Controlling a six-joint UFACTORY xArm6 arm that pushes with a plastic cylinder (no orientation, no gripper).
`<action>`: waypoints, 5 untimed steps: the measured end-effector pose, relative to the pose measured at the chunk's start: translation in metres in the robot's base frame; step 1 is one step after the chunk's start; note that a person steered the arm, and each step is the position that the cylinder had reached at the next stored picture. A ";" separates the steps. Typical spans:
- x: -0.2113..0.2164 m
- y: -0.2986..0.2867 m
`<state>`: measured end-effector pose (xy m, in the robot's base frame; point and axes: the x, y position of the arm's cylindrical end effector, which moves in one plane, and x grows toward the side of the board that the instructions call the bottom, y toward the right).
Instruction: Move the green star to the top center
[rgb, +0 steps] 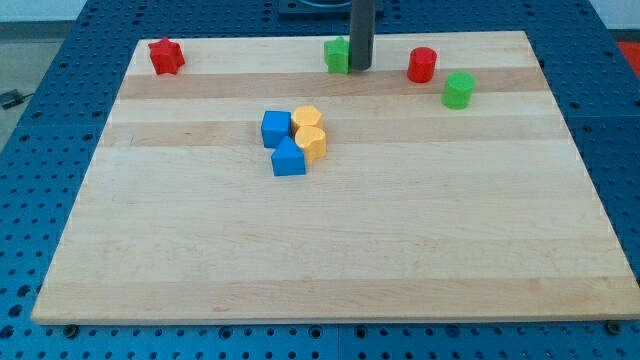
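The green star (337, 55) lies near the view's top centre of the wooden board (330, 250), partly hidden by my rod. My tip (360, 68) rests on the board right against the star's right side. A green cylinder (459, 90) stands further to the view's right, apart from the star.
A red cylinder (422, 65) stands right of my tip. A red star (165, 56) lies at the top left corner. Two blue blocks (277, 128) (288, 158) and two yellow blocks (306, 120) (313, 144) cluster together left of the board's centre.
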<state>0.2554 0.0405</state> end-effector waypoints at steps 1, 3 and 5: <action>-0.007 -0.002; -0.020 -0.036; -0.008 -0.036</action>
<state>0.2469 0.0042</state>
